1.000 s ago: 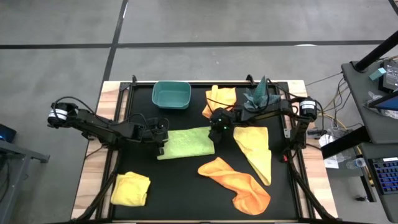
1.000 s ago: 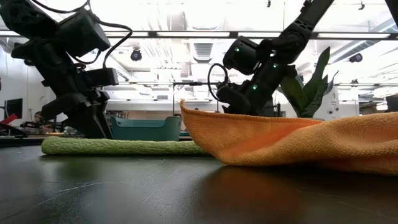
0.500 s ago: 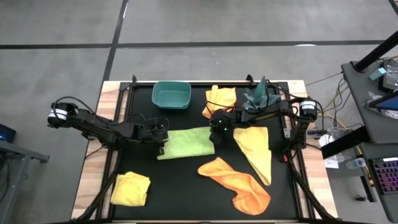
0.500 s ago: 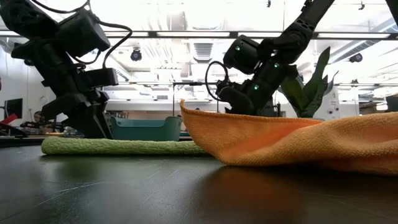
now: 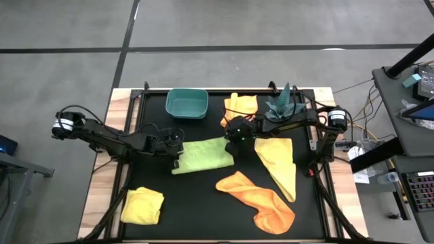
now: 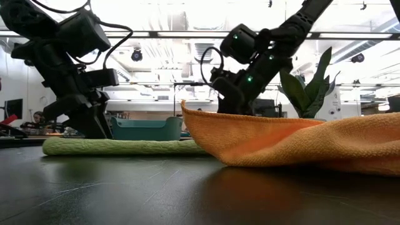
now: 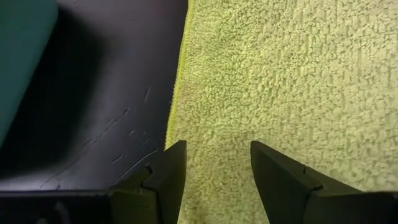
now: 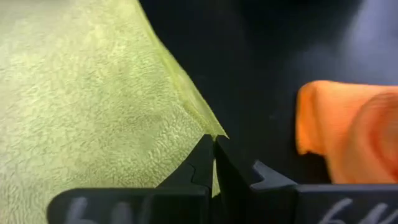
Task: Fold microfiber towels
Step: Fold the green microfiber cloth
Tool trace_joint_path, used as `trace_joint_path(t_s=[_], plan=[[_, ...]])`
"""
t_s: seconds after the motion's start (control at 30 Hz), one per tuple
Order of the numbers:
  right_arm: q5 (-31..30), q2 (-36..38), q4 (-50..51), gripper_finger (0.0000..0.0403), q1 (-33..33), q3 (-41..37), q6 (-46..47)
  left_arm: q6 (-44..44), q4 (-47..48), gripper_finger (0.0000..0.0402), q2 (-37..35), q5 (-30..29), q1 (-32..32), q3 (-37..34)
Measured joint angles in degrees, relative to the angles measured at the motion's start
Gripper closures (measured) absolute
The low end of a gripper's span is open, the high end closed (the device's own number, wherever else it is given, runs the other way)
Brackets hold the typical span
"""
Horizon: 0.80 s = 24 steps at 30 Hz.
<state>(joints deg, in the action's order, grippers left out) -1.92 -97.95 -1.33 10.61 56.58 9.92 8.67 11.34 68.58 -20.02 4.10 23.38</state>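
left gripper (image 5: 178, 150): on the left edge of the lime towel (image 5: 202, 154), fingers (image 7: 166, 174) parted narrowly, tips down on the cloth's border, nothing pinched between them
yellow towel, folded (image 5: 142, 205): well left of and nearer the front than the lime towel, at the table (image 5: 203, 203) front-left corner
bin (image 5: 186, 103): teal, just behind the lime towel's left half
lime towel: flat at table middle, between both grippers; low view shows it as a thin flat strip (image 6: 119, 147)
right gripper (image 5: 234, 139): at the lime towel's far right corner, fingers closed tight on that corner (image 8: 208, 134), corner lifted a bit off the table
orange towel, back (image 5: 239, 110): crumpled, behind the lime towel's right end, just beside the right gripper
plant (image 5: 283, 103): right of the back orange towel, well right of the lime towel
yellow towel, spread (image 5: 279, 164): right of the lime towel, long triangle shape
orange towel, front (image 5: 261, 202): rumpled, in front and to the right of the lime towel; fills the foreground in the low view (image 6: 281, 144)
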Motion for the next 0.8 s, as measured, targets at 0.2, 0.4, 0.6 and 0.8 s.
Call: trace_joint_path(t_s=[0.2, 0.4, 0.6, 0.8], plan=[[-7.3, 0.0, 1.6, 0.0395, 0.0, -0.1, -0.1, 2.0, 2.9, 0.0238, 0.0, -2.6, 0.0, 0.0], [-16.3, -0.1, 0.2, 0.0395, -1.1, -0.2, -2.4, 3.0, 3.8, 0.0238, 0.0, -4.0, 0.0, 0.0], [-17.7, -0.7, -3.1, 0.0395, -1.5, -0.3, -4.0, 3.0, 3.8, 0.0238, 0.0, -4.0, 0.0, 0.0], [-23.9, -4.7, -3.7, 0.0395, -1.6, -0.3, -3.5, 3.0, 4.6, 0.0238, 0.0, -4.0, 0.0, 0.0]])
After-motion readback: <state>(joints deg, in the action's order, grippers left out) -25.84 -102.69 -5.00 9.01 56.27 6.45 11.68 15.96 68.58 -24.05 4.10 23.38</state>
